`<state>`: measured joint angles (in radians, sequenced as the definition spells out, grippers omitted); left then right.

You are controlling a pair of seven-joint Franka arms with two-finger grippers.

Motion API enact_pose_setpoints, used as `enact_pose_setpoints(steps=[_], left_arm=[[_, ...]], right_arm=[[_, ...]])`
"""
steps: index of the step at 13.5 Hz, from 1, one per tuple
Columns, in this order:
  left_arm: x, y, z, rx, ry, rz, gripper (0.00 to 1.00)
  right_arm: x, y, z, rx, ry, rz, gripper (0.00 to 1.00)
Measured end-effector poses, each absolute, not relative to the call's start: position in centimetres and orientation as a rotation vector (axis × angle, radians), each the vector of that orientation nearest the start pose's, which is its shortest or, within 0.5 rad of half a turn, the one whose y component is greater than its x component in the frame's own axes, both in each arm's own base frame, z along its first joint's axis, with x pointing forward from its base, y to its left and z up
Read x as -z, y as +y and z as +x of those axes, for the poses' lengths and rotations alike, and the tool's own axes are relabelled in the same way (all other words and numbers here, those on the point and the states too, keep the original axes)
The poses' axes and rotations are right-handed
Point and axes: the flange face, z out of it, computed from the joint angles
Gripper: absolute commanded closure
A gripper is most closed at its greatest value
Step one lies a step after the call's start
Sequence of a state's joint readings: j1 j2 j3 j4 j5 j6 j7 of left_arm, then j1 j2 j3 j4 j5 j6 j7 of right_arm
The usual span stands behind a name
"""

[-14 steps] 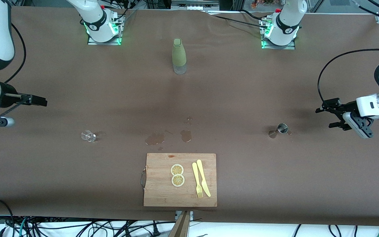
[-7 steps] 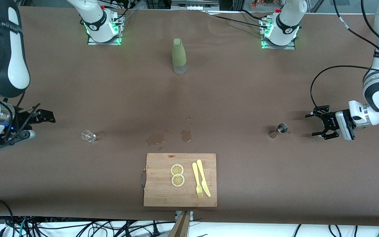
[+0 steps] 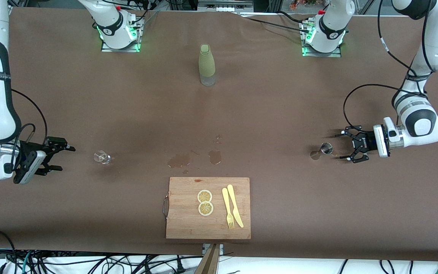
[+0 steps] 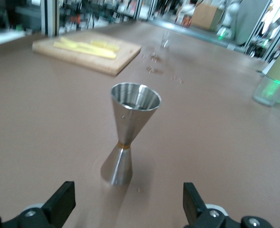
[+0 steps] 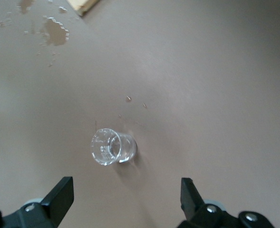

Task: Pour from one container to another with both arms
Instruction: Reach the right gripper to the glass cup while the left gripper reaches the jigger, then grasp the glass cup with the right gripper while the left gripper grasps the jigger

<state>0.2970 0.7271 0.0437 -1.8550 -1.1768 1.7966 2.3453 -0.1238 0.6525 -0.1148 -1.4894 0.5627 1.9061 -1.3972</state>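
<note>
The steel jigger (image 3: 323, 149) stands upright on the brown table toward the left arm's end. My left gripper (image 3: 343, 145) is low beside it, pointing at it, open and empty. In the left wrist view the jigger (image 4: 130, 137) is a short way ahead of the spread fingers (image 4: 63, 202), not between them. The clear glass cup (image 3: 102, 156) sits toward the right arm's end. My right gripper (image 3: 62, 158) is open and empty, aimed at the cup from a hand's width away. In the right wrist view the glass cup (image 5: 112, 146) lies ahead of the gripper (image 5: 125, 192).
An olive-green bottle (image 3: 207, 64) stands mid-table near the bases. A wooden cutting board (image 3: 181, 220) near the front camera's edge holds two lemon slices (image 3: 205, 202) and a yellow fork and knife (image 3: 232, 207). Wet patches (image 3: 179, 160) mark the cloth just above the board.
Both arms have swung in and down from the table ends. The left gripper has closed in on the jigger and the right gripper on the glass cup. Both stayed open.
</note>
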Motion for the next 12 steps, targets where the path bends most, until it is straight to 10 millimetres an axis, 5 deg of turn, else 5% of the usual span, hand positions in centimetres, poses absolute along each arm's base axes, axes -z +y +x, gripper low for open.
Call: enact_pose_setpoints(steps=[4,10,12], left_arm=[[-9.2,9.8,56.4,-1.044,-1.224,1.628,0.0],[-8.3,6.2,57.7,-1.108,-1.245,1.563,0.09],[-8.1,5.6,57.8,-1.105,-1.251,1.555,0.24]], right_arm=[[-24.7,-10.6,68.3,0.419,-1.379,-2.163,0.0],[-17.5,-11.5,66.4,0.663,-1.488,-1.895,0.0],[-15.8,-12.6,65.6,0.705,-1.493,-1.839,0.0]])
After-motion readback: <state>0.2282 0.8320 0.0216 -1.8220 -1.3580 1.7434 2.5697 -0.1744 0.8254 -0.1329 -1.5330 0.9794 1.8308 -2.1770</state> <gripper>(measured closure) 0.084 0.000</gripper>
